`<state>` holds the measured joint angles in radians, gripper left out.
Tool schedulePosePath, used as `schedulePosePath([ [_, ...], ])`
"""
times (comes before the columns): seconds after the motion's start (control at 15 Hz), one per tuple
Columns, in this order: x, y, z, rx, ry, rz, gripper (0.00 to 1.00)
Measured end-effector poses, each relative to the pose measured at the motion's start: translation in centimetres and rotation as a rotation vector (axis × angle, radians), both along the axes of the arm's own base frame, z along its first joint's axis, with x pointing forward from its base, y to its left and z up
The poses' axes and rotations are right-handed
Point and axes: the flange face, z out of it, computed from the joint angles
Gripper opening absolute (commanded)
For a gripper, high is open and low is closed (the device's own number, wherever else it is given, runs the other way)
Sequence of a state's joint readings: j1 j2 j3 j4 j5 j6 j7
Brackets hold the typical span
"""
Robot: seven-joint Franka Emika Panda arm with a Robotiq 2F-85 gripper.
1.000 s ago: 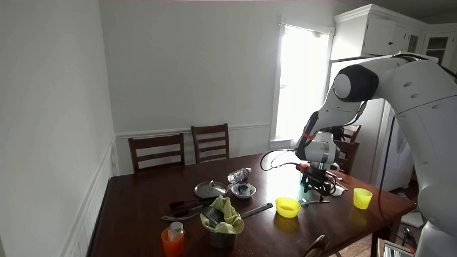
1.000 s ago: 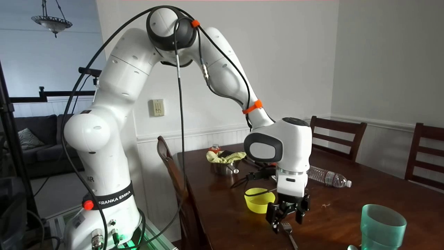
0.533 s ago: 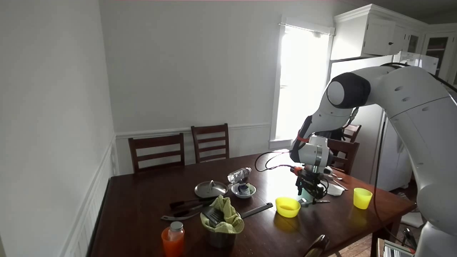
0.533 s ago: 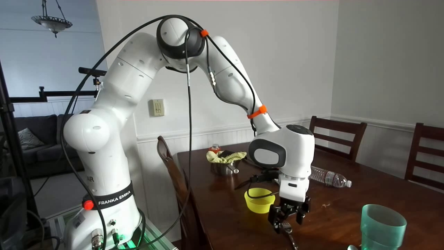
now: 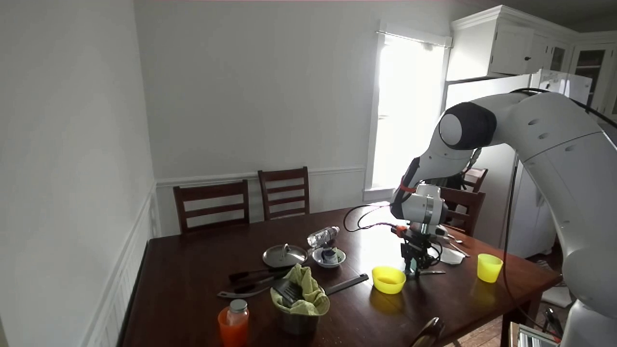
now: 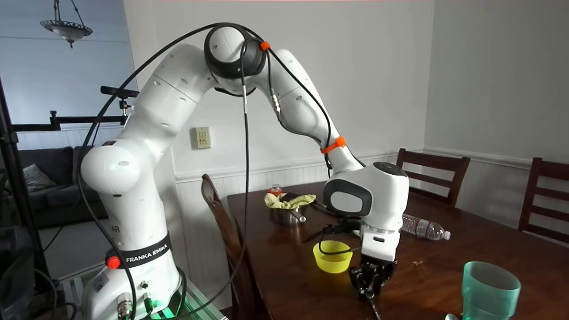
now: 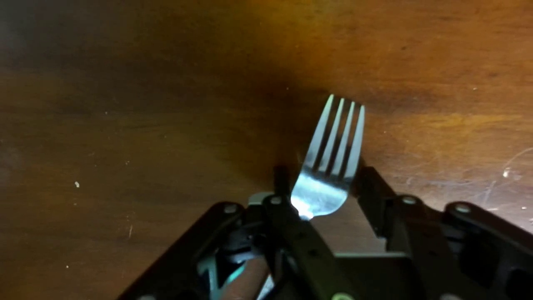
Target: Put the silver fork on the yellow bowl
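Observation:
The silver fork (image 7: 320, 192) lies on the dark wooden table, its head between the fingers of my gripper (image 7: 324, 175) in the wrist view. Both fingertips sit close against the sides of the head; whether they press on it I cannot tell. Part of the handle passes out of sight behind a finger. In both exterior views the gripper (image 5: 413, 273) points down at table height, and the fork's handle (image 6: 376, 310) sticks out from under it. Right beside the gripper stands the low yellow bowl (image 5: 388, 284).
A yellow cup (image 5: 489, 268) stands near the table's edge. A teal cup (image 6: 491, 289) is close to the fork's handle end. Farther off are a pot (image 5: 299, 320) with a green cloth, a clear bottle (image 5: 323, 237), a lid (image 5: 284, 256) and a small white bowl (image 5: 315, 258).
My gripper has come down onto the fork, and its fingers have drawn in around the fork's head. The fork and the yellow bowl have stayed in place.

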<state>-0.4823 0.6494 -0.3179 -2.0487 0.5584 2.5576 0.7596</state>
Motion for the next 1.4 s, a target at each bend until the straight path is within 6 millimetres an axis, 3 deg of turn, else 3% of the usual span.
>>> schedulePosePath([
  [0.13,0.1,-0.1,0.1,0.002,-0.001,0.001,0.06],
  [0.73,-0.1,-0.4,0.7,0.024,0.002,-0.002,0.08],
  [1.07,0.8,0.4,3.9,0.076,-0.053,0.071,0.08],
  [1.4,1.9,2.7,6.9,0.153,-0.120,0.176,0.08],
])
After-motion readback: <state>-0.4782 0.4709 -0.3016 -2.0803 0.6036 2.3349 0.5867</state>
